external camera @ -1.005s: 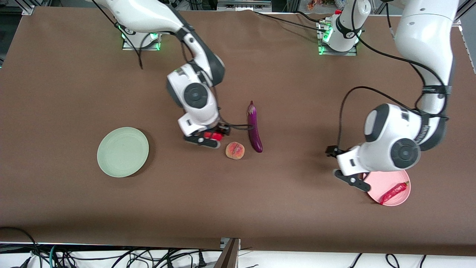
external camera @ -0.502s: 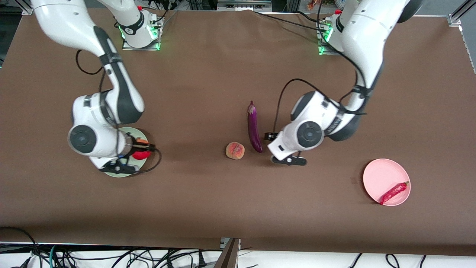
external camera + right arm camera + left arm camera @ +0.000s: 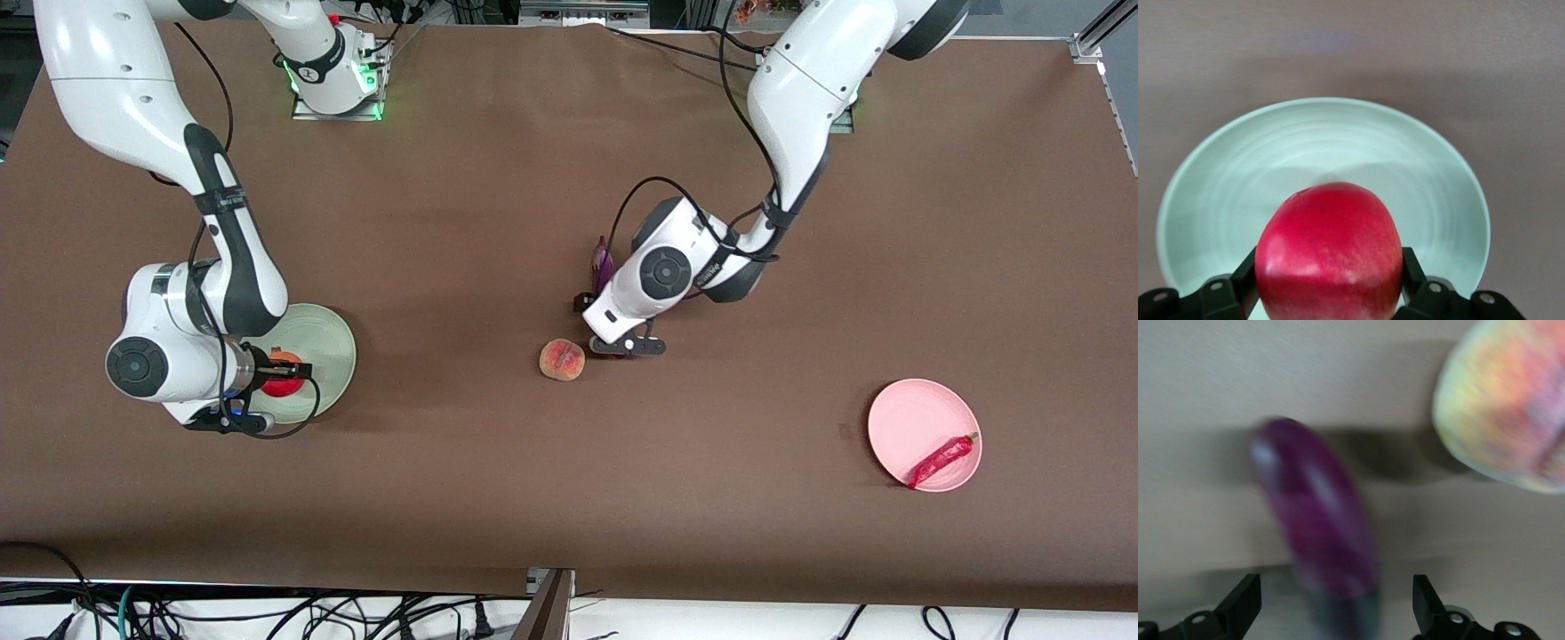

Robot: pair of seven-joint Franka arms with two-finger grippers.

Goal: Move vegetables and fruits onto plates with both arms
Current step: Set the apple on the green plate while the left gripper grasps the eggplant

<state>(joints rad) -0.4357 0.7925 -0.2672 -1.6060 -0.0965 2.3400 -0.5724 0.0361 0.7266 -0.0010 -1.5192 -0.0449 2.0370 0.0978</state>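
The red pomegranate-like fruit (image 3: 1330, 252) sits clamped between the fingers of my right gripper (image 3: 267, 391), which I hold over the mint green plate (image 3: 333, 342) so that letting go would drop the fruit inside the rim rather than on the brown table (image 3: 462, 462); in the right wrist view the plate fills the space under the fruit, which tells me I am lined up well. My left gripper (image 3: 627, 345) hangs low over the purple eggplant (image 3: 1321, 533), its fingers spread apart with the eggplant's body between them, set across the length because that is the narrow way to close on it. Most of the eggplant is hidden under my wrist from the front camera; only its stem end shows. The peach (image 3: 562, 359) lies on the table just beside my left gripper, close enough that I judge a careless close could nudge it. The red chili pepper (image 3: 941, 460) already rests on the pink plate (image 3: 907, 413) toward the left arm's end of the table.
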